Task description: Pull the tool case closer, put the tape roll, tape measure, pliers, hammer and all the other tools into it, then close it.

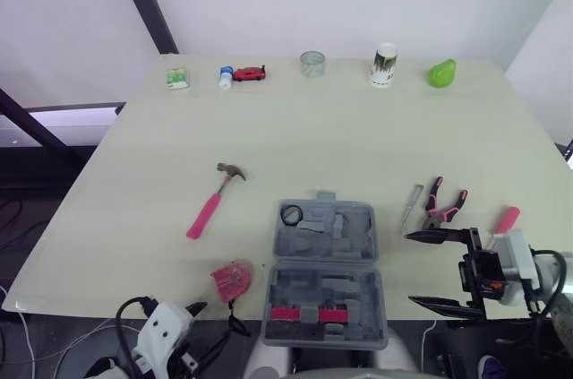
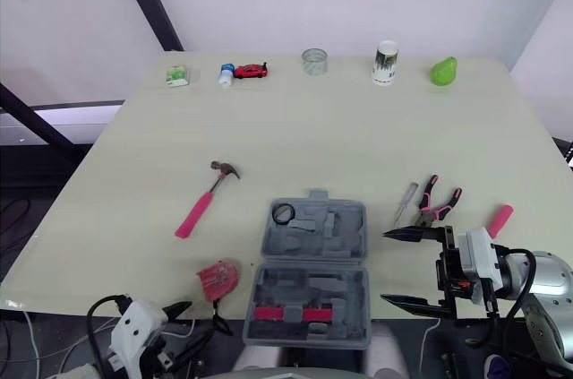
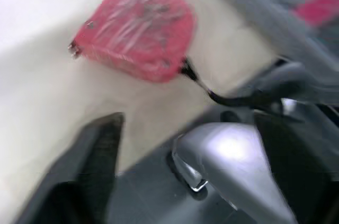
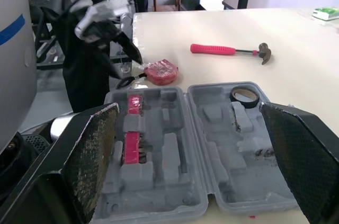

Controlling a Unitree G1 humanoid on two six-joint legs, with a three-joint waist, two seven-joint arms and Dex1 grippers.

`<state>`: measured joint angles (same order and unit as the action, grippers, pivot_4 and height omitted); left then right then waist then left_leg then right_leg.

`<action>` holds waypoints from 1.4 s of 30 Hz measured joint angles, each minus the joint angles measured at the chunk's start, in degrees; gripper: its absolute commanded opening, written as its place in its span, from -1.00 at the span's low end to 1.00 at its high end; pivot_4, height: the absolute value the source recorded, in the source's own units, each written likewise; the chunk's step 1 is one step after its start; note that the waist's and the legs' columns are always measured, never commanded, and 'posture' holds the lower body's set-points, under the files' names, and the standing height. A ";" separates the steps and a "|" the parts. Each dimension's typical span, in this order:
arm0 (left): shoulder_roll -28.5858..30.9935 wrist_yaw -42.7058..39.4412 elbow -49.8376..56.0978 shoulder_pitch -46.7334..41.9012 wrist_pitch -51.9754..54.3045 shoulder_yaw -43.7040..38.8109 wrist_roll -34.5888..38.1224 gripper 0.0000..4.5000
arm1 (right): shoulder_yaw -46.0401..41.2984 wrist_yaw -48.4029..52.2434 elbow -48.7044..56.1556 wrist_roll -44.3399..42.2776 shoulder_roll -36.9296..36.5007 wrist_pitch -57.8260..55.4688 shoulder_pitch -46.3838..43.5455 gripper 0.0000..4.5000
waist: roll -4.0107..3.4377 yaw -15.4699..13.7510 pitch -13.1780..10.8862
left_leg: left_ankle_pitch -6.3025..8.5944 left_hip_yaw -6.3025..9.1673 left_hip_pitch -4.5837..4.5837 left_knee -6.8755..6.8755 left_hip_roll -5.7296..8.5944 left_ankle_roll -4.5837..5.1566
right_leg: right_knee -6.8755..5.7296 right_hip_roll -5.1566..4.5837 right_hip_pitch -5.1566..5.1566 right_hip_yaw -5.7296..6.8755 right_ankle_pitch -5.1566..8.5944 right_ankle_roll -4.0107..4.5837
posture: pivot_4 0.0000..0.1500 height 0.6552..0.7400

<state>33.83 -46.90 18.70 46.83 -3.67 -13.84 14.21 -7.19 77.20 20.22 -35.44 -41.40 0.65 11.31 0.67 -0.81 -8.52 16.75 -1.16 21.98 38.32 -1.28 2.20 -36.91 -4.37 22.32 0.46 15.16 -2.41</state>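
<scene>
The grey tool case (image 1: 324, 271) lies open at the table's front edge. A tape roll (image 1: 292, 214) sits in its far half and a pink-handled tool (image 1: 304, 314) in its near half. The red tape measure (image 1: 232, 279) rests just left of the case, and the pink-handled hammer (image 1: 215, 200) lies further left. Right of the case are the pliers (image 1: 443, 204), a small screwdriver (image 1: 412, 203) and a pink handle (image 1: 507, 219). My right gripper (image 1: 410, 269) is open, pointing at the case's right side. My left gripper (image 1: 218, 318) is open, just in front of the tape measure (image 3: 135, 30).
Along the table's far edge stand a green-white packet (image 1: 177, 79), a small bottle (image 1: 226, 77), a red toy car (image 1: 250, 73), a clear cup (image 1: 312, 64), a white can (image 1: 384, 65) and a green object (image 1: 441, 73). Bare tabletop stretches between them and the tools.
</scene>
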 measured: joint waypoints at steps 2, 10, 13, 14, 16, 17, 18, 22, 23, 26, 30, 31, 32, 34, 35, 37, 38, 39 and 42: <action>1.20 -3.57 -3.33 -0.29 -4.31 -2.88 1.88 0.99 | 0.00 -0.02 -0.01 0.05 0.04 0.03 -0.01 1.00 | 0.00 -0.08 -0.02 | 0.00 0.03 0.00 0.00 0.00 0.00 | 0.00 0.00 0.00 0.04 0.00 0.00 | 1.00 1.00; 7.46 -14.85 -12.79 -13.51 -14.59 -3.32 4.08 0.99 | 0.78 -0.23 -0.12 0.52 1.24 0.27 -0.96 1.00 | 0.02 -0.03 -0.01 | -0.01 0.02 0.00 0.05 0.01 0.01 | 0.00 0.08 -0.06 0.08 -0.02 -0.02 | 1.00 1.00; 9.77 -18.73 -17.65 -21.17 -14.51 -0.02 3.94 0.99 | 1.30 -0.27 -0.11 0.75 1.30 0.31 -0.98 1.00 | 0.03 0.02 -0.01 | -0.01 0.01 -0.01 0.06 0.01 0.01 | -0.02 0.22 -0.09 0.19 -0.12 -0.21 | 1.00 1.00; 9.77 -19.13 -18.06 -22.31 -14.46 0.52 3.94 0.99 | 1.35 -0.28 -0.10 0.75 1.31 0.32 -1.00 1.00 | 0.03 0.13 -0.01 | -0.01 -0.01 -0.01 0.06 0.00 0.01 | -0.03 0.23 -0.09 0.19 -0.13 -0.22 | 1.00 1.00; 9.60 -19.20 -19.80 -26.05 -13.37 2.26 3.84 0.99 | 1.34 -0.29 -0.10 0.74 1.24 0.31 -0.92 1.00 | 0.02 0.15 -0.02 | -0.01 -0.03 -0.02 0.06 0.00 0.01 | -0.03 0.26 -0.09 0.19 -0.14 -0.25 | 1.00 1.00; 9.32 -19.02 -20.49 -27.79 -12.35 2.95 3.85 0.99 | 1.34 -0.36 -0.08 0.73 1.22 0.31 -0.99 1.00 | 0.03 0.09 -0.02 | -0.01 -0.01 -0.03 0.07 0.00 0.01 | -0.06 0.29 -0.09 0.22 -0.15 -0.25 | 1.00 1.00; 8.97 -18.89 -20.78 -29.10 -11.29 3.76 3.85 0.99 | 1.32 -0.55 0.07 0.69 1.19 0.31 -1.08 1.00 | 0.05 0.09 -0.02 | -0.01 -0.01 -0.03 0.07 0.00 0.01 | -0.09 0.31 -0.09 0.23 -0.15 -0.26 | 1.00 1.00; 8.55 -19.19 -21.54 -30.21 -10.20 6.38 3.36 0.99 | 1.25 -0.94 0.34 0.66 1.13 0.29 -1.03 1.00 | 0.04 0.33 -0.02 | -0.01 -0.06 -0.07 0.07 0.00 0.01 | -0.11 0.34 -0.09 0.18 -0.16 -0.28 | 1.00 1.00; 8.31 -19.12 -21.99 -30.33 -9.78 6.94 3.20 0.99 | 1.19 -1.00 0.34 0.66 1.10 0.29 -1.03 1.00 | 0.04 0.28 -0.02 | -0.01 -0.06 -0.07 0.07 0.00 0.01 | -0.12 0.35 -0.09 0.19 -0.16 -0.28 | 1.00 1.00; 7.75 -18.57 -22.94 -30.37 -8.87 7.70 2.73 0.99 | 1.15 -1.22 0.34 0.62 1.00 0.29 -1.07 1.00 | 0.05 0.08 -0.03 | -0.01 -0.04 -0.08 0.09 0.00 0.00 | -0.19 0.34 -0.09 0.21 -0.16 -0.28 | 1.00 1.00; 7.66 -17.43 -23.29 -30.35 -7.86 7.70 2.64 0.99 | 1.12 -1.21 0.33 0.55 0.83 0.30 -1.09 1.00 | 0.05 0.02 -0.03 | -0.02 -0.04 -0.10 0.14 0.00 0.00 | -0.25 0.33 -0.10 0.19 -0.16 -0.27 | 1.00 1.00; 7.63 -17.03 -23.68 -30.37 -7.82 7.70 2.45 0.99 | 1.12 -1.19 0.28 0.54 0.82 0.30 -1.13 1.00 | 0.05 0.04 -0.03 | -0.02 -0.04 -0.11 0.14 0.00 0.00 | -0.25 0.33 -0.10 0.18 -0.16 -0.28 | 1.00 1.00; 7.63 -16.81 -23.99 -30.36 -7.83 7.79 1.58 0.99 | 1.12 -1.19 0.24 0.54 0.82 0.30 -1.30 1.00 | 0.05 0.05 -0.03 | -0.02 -0.04 -0.11 0.14 0.00 0.00 | -0.26 0.33 -0.10 0.18 -0.16 -0.28 | 1.00 1.00; 7.60 -16.51 -24.12 -30.39 -7.90 8.05 1.13 0.99 | 1.12 -1.18 0.23 0.47 0.83 0.30 -1.50 1.00 | 0.05 0.06 -0.03 | -0.02 -0.04 -0.11 0.15 0.00 0.00 | -0.26 0.33 -0.09 0.18 -0.16 -0.28 | 1.00 1.00; 7.44 -16.24 -24.35 -30.56 -7.92 8.40 0.48 0.99 | 1.13 -1.16 0.21 0.26 0.83 0.30 -1.79 1.00 | 0.04 0.06 -0.03 | -0.02 -0.05 -0.11 0.15 0.00 0.00 | -0.26 0.33 -0.09 0.18 -0.16 -0.28 | 1.00 1.00; 7.11 -15.67 -24.48 -30.66 -7.90 9.38 -0.38 0.99 | 1.13 -1.05 0.20 -0.21 0.84 0.28 -2.37 1.00 | 0.05 0.05 -0.03 | -0.02 -0.05 -0.11 0.15 0.00 0.00 | -0.26 0.33 -0.09 0.18 -0.16 -0.28 | 1.00 1.00; 7.06 -15.56 -24.48 -30.56 -7.90 9.54 -0.50 0.99 | 1.13 -0.96 0.20 -0.42 0.84 0.23 -2.58 1.00 | 0.05 0.06 -0.03 | -0.02 -0.04 -0.11 0.14 0.00 0.00 | -0.26 0.33 -0.09 0.18 -0.16 -0.27 | 1.00 1.00; 7.06 -15.52 -24.48 -30.47 -7.90 9.54 -0.49 0.88 | 1.13 -0.91 0.20 -0.55 0.83 0.13 -2.74 1.00 | 0.05 0.06 -0.03 | -0.02 -0.04 -0.11 0.14 0.00 0.00 | -0.26 0.32 -0.09 0.18 -0.16 -0.27 | 1.00 1.00; 7.06 -15.38 -24.47 -29.91 -7.98 9.48 -0.45 0.40 | 1.13 -0.59 0.20 -1.13 0.83 -0.34 -3.36 1.00 | 0.05 0.07 -0.03 | -0.02 -0.04 -0.11 0.14 -0.01 0.00 | -0.27 0.29 -0.09 0.18 -0.16 -0.27 | 1.00 1.00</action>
<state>40.88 -62.29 -5.77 16.92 -11.65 -4.36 13.76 -6.06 76.61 20.42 -36.56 -40.58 0.30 7.95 0.72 -0.75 -8.55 16.73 -1.19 21.86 38.46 -1.29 2.20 -37.17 -4.08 22.23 0.64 15.00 -2.68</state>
